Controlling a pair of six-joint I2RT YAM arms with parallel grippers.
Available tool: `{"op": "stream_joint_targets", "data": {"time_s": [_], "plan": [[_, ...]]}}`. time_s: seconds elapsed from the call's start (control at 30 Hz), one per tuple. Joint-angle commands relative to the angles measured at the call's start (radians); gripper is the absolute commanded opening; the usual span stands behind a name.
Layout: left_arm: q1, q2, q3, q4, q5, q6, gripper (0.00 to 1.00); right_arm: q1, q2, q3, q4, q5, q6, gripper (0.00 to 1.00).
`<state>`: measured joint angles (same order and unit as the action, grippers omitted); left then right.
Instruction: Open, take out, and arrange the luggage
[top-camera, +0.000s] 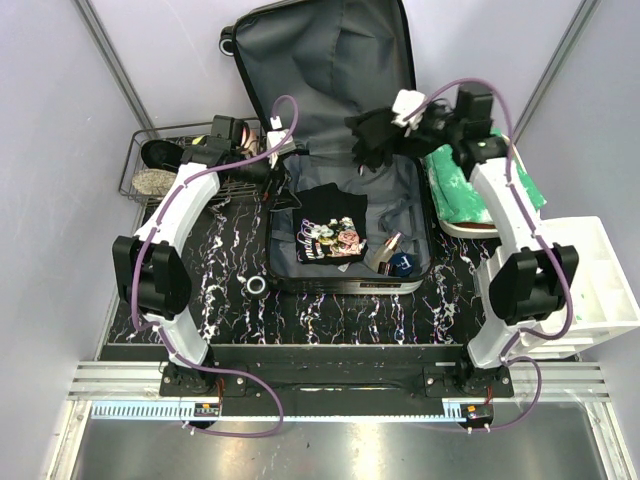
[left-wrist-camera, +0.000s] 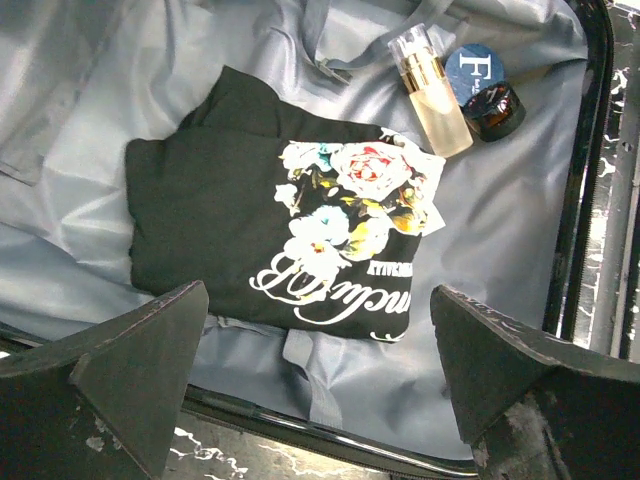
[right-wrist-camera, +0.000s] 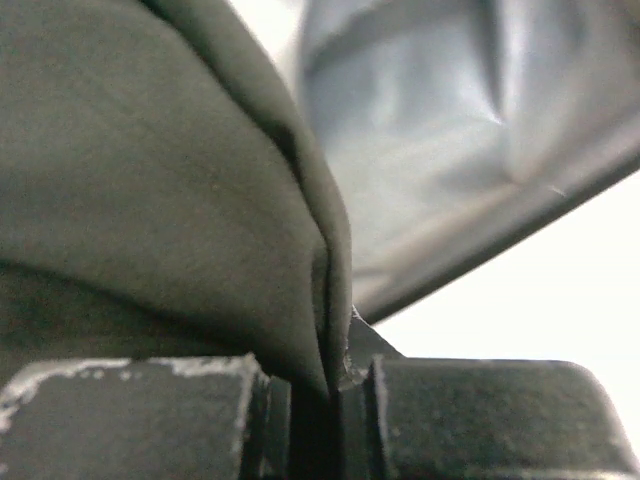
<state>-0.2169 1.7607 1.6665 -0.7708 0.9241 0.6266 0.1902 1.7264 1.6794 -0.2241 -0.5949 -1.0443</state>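
The large hard-shell suitcase with grey fabric lining (top-camera: 340, 60) lies open at the middle of the black marbled table (top-camera: 230, 300), its base flat and its lid propped upright toward the far edge. By the base's near wall, a clear pump bottle of pale liquid (left-wrist-camera: 435, 100) and a dark glass jar with a blue lid (left-wrist-camera: 488, 95) lie side by side. Just left of them is a folded black T-shirt with a floral print (left-wrist-camera: 220, 210). The left gripper (left-wrist-camera: 320, 330) hangs over that shirt, jaws spread wide and holding nothing. Farther back, above the base's far edge, the right gripper (right-wrist-camera: 325, 395) is clamped on a limp black garment (top-camera: 370, 140). The step looks like lifting it out. I would raise it until the hanging cloth clears the suitcase wall, then swing right, as the pinch bites only a thin fold. At the table's right edge stands a white plastic compartment bin (top-camera: 600, 290), contents not discernible. At the far left corner, a black wire basket (top-camera: 127, 165) holds what look like two shoes.
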Motion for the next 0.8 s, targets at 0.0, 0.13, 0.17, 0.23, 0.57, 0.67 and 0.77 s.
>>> {"op": "stream_joint_targets", "data": {"time_s": [0.0,0.13,0.17,0.23,0.57,0.67,0.77], "plan": [[-0.001,-0.024,-0.011,0.044,0.062,-0.022,0.99,-0.119,-0.053,0.130,-0.029,-0.069,-0.065,0.00],[0.001,-0.020,-0.013,0.064,0.074,-0.044,0.99,-0.271,0.007,0.238,-0.038,-0.131,-0.105,0.00],[-0.001,-0.017,-0.014,0.064,0.076,-0.047,0.99,-0.291,0.024,0.259,-0.040,-0.156,-0.114,0.00],[-0.002,-0.015,-0.013,0.062,0.075,-0.053,0.99,-0.348,0.074,0.320,-0.050,-0.186,-0.135,0.00],[-0.001,-0.024,-0.033,0.064,0.044,-0.061,0.99,-0.489,0.243,0.399,-0.173,-0.407,-0.437,0.00],[-0.002,-0.021,-0.027,0.044,0.032,-0.051,0.99,-0.491,0.268,0.375,-0.337,-0.417,-0.625,0.00],[-0.001,-0.018,-0.017,0.010,0.013,-0.036,0.99,-0.491,0.248,0.263,-0.504,-0.379,-0.864,0.00]]}}
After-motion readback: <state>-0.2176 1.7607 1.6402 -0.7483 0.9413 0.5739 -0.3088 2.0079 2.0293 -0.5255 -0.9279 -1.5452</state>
